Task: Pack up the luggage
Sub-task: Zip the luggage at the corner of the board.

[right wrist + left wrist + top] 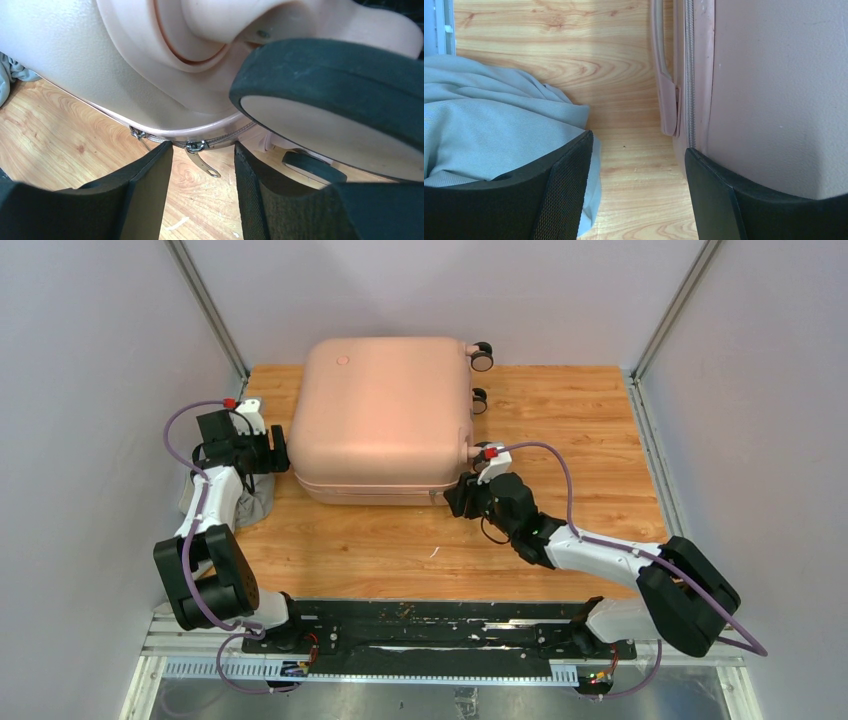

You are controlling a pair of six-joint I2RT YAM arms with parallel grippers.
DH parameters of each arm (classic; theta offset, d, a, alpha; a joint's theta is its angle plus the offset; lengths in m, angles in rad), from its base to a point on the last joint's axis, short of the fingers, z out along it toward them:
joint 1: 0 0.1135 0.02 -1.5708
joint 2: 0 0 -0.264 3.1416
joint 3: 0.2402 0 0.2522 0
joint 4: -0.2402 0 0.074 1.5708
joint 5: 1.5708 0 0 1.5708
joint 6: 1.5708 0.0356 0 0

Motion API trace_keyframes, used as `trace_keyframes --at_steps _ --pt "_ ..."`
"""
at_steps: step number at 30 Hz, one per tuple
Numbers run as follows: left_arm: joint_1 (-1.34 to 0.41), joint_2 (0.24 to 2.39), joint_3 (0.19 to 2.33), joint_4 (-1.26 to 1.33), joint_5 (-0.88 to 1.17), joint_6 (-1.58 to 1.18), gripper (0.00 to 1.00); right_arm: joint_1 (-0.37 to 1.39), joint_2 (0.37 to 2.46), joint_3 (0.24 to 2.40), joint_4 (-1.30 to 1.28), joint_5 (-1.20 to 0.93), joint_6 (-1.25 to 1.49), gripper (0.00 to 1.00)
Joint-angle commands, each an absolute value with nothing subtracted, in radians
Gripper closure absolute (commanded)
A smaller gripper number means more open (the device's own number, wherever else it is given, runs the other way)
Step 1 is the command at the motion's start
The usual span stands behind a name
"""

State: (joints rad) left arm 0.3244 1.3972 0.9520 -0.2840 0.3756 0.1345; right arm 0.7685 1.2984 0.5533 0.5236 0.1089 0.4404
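Observation:
The pale pink suitcase (382, 415) lies closed and flat at the back middle of the wooden table, wheels to the right. My left gripper (272, 452) is open at its left side, beside the side handle (663, 85), one finger against the shell (774, 100). My right gripper (458, 495) is open at the suitcase's front right corner. Its fingers straddle a metal zipper pull (202, 157) that hangs from the zipper line. A second pull (137, 135) sits a little to the left. A black wheel (345, 95) is close above the right finger.
A grey cloth (255, 498) lies crumpled on the table under the left arm, left of the suitcase; it also shows in the left wrist view (489, 130). Grey walls enclose the table on three sides. Small white specks lie on the wood (435, 553).

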Motion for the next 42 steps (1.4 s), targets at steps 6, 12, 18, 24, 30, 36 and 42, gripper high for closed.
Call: trace_keyframes --at_steps 6,12,18,24,30,36,42 --pt "0.294 1.366 0.962 -0.351 0.502 0.133 0.27 0.788 1.346 0.542 0.524 0.071 0.404 0.50" --pt "0.295 1.363 0.963 -0.354 0.504 0.127 0.27 0.787 1.362 0.528 0.522 0.048 0.413 0.55" --pt "0.295 1.357 0.972 -0.359 0.505 0.125 0.28 0.787 1.309 0.456 0.550 0.081 0.446 0.48" --pt "0.295 1.344 0.979 -0.369 0.505 0.129 0.27 0.779 1.321 0.504 0.551 0.076 0.423 0.47" --pt "0.294 1.338 0.979 -0.373 0.505 0.132 0.27 0.778 1.296 0.530 0.532 0.061 0.391 0.42" --pt "0.295 1.340 0.973 -0.367 0.509 0.126 0.27 0.739 1.284 0.536 0.517 0.062 0.370 0.43" --pt "0.295 1.340 0.968 -0.366 0.511 0.127 0.28 0.713 1.305 0.563 0.521 0.035 0.332 0.53"
